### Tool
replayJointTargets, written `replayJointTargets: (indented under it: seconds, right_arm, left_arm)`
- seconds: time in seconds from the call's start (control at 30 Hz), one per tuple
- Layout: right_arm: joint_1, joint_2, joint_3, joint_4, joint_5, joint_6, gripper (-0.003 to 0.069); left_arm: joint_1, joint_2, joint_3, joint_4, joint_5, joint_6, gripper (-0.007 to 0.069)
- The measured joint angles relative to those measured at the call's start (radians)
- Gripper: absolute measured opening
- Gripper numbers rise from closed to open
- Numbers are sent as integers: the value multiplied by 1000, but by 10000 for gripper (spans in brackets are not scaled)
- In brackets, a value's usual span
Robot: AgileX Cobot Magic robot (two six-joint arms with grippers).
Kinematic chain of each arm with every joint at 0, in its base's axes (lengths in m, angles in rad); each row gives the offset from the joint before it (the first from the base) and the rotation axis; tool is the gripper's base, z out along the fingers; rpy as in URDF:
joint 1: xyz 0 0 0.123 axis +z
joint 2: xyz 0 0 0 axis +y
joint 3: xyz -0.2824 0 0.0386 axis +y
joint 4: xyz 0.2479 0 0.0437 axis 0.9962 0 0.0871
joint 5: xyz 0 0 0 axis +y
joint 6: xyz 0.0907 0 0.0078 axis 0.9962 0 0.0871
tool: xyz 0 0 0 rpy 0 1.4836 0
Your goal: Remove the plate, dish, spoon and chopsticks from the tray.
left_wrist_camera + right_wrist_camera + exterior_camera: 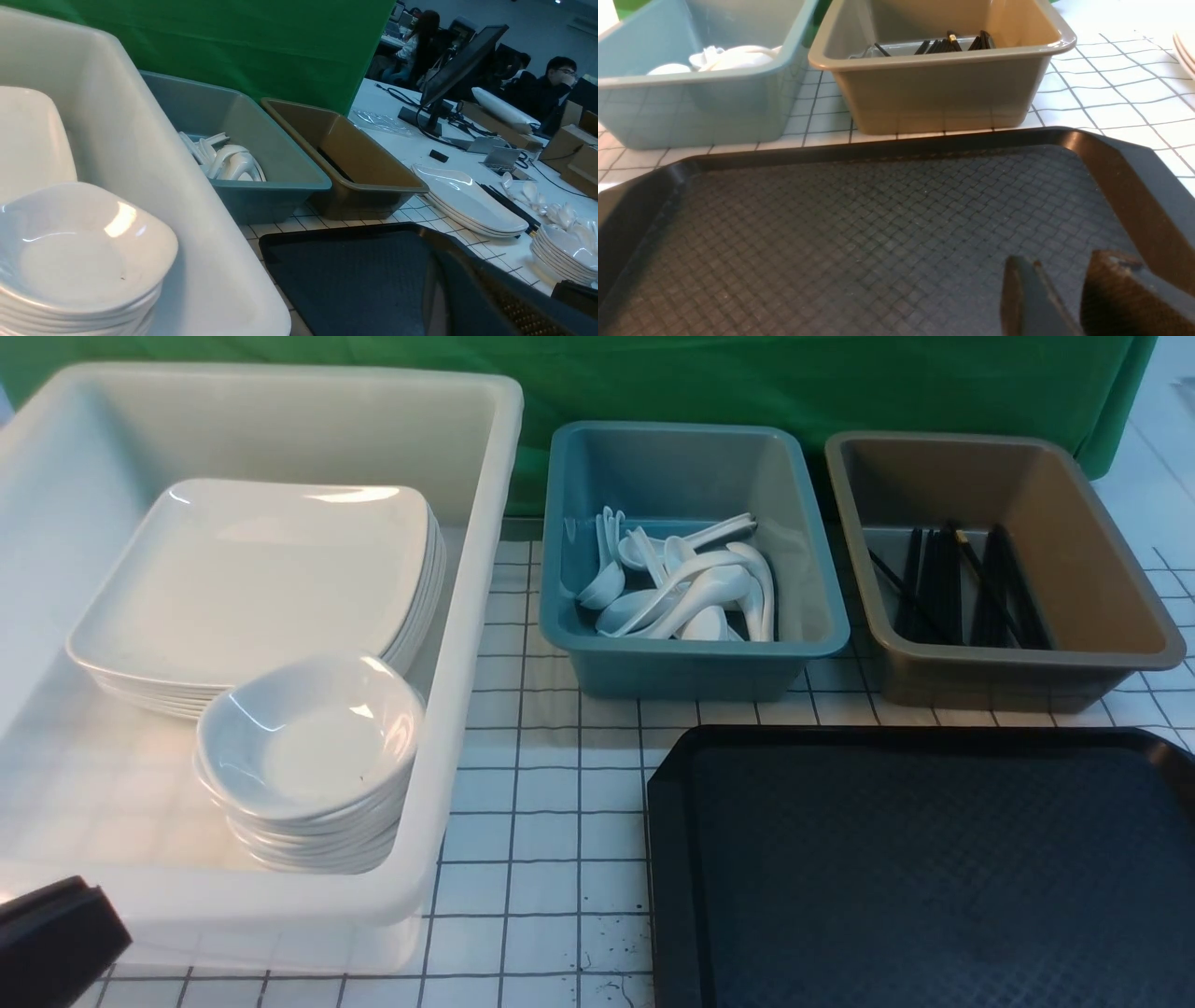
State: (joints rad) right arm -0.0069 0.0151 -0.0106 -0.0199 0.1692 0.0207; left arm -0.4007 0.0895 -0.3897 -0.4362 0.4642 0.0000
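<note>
The black tray (924,877) lies at the front right with nothing on it. A stack of plates (252,569) and a stack of dishes (313,733) sit in the white tub (467,616). Several spoons (691,588) lie in the blue bin (831,616). Black chopsticks (962,583) lie in the brown bin (1092,560). My right gripper (1064,261) hangs low over the tray's right part, open with nothing between its fingers. My left gripper (444,280) is shut and empty beside the tub's front corner; a black part of it (56,933) shows at the front left.
In the left wrist view, more plates (467,200), dishes (565,252), spoons (551,210) and chopsticks (509,210) lie on the table beyond the tray's right side. A green curtain (747,383) hangs behind the bins. Gridded white tabletop (541,803) separates tub and tray.
</note>
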Motion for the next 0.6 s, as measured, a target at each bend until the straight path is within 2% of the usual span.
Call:
replayJointTargets:
  seconds: [0.3, 0.6]
  right_arm:
    - [0, 0, 0, 0, 0, 0, 240]
    - [0, 0, 0, 0, 0, 0, 240]
  left_arm:
    - [0, 0, 0, -7, -11, 0, 5]
    - [0, 0, 0, 63, -11, 27, 5]
